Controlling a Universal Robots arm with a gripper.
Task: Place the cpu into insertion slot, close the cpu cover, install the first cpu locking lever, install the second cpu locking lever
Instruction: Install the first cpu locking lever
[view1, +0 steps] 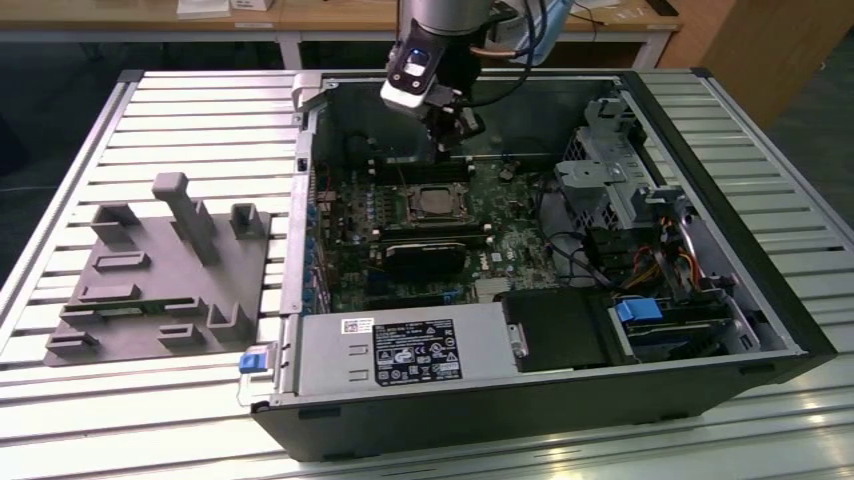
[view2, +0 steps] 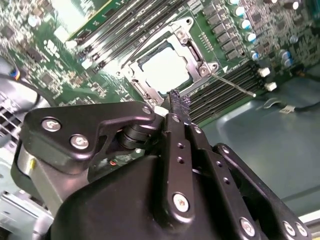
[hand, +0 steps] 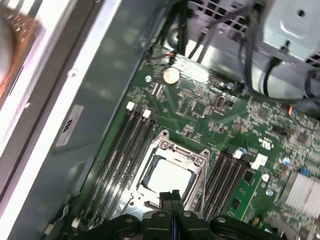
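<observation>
Gripper (view2: 177, 101) – one, its two fingers pressed together on nothing, tips near cpu cover (view2: 196, 56) | cpu (hand: 167, 176) – one, seated in insertion slot (view1: 411, 205), centre of exterior view | cover – one, lying flat around cpu | grey fixture tray (view1: 160, 270) – one, exterior view's left

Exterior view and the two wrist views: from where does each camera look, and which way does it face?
Exterior view: off the arm, raised, looking down into the open computer case; arm and gripper show.
First wrist view: on the arm, facing the motherboard; shut gripper shows.
Second wrist view: on the arm, behind the gripper, looking along it.
Both wrist views share the cpu framed by the cpu cover.
</observation>
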